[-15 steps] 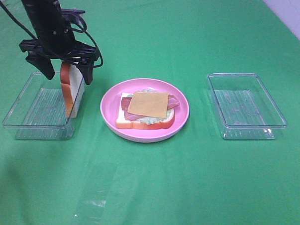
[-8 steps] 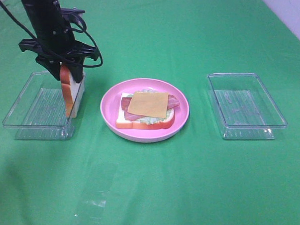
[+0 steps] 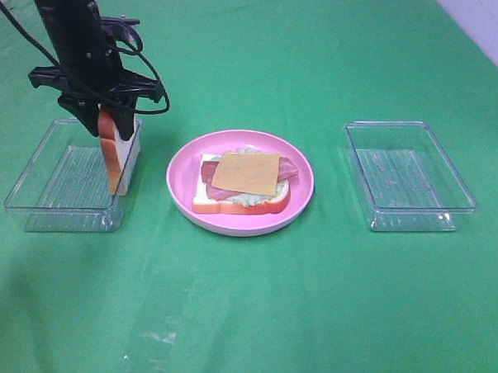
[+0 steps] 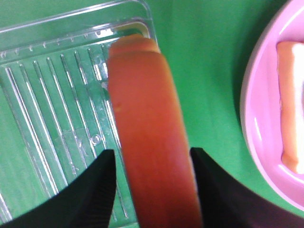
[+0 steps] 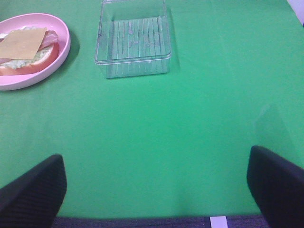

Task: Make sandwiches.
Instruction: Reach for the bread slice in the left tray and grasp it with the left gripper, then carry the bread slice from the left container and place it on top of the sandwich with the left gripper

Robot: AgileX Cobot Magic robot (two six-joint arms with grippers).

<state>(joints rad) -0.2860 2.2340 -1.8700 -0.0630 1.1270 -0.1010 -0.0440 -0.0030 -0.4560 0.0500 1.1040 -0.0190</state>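
Since 1 second ago, the left hand (image 3: 111, 118) has narrowed from spread to pinching the upright bread slice (image 3: 118, 156) by its crust, at the near-plate edge of the left clear tray (image 3: 42, 186). From the high camera, the open sandwich (image 3: 242, 184), cheese on top, lies on the pink plate (image 3: 183, 179) on the green tabletop (image 3: 252, 310); a 2nd clear tray (image 3: 408, 175) sits to the right.

Left wrist view: black fingers (image 4: 92, 190) flank the slice's orange-brown crust (image 4: 152, 142) over the tray.

Right wrist view: the right hand (image 5: 154, 190) is spread wide, holding nothing, above bare tabletop.
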